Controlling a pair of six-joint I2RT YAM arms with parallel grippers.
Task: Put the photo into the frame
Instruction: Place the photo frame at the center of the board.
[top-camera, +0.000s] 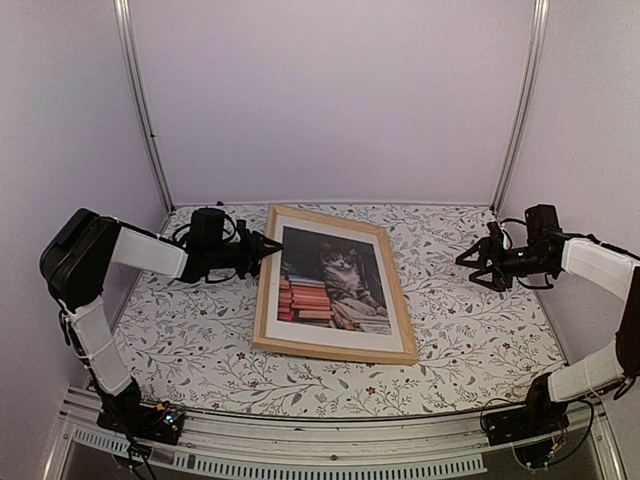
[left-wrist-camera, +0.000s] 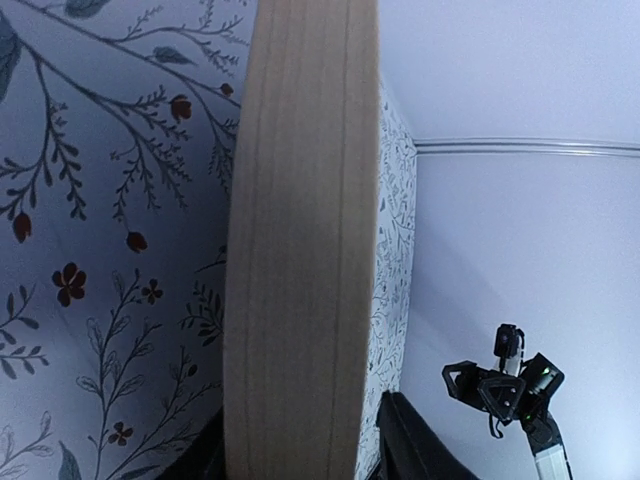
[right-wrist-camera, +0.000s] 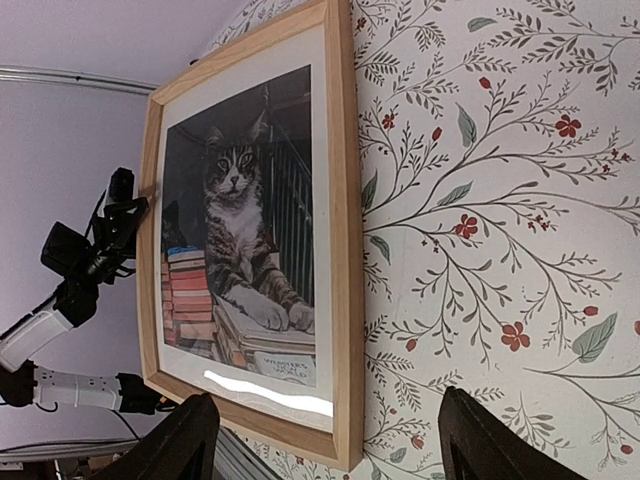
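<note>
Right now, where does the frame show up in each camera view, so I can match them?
Top view: the frame sits mid-table, slightly left of centre.
Left wrist: the frame is seen edge-on, a wooden band filling the middle from top to bottom.
Right wrist: the frame takes up the left half, with the photo inside it.
Shared landmark: the floral table.

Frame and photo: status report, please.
Left claw astride frame left bar, grip unclear. Right claw open, clear. Photo in frame, face up. Nothing in the way.
</note>
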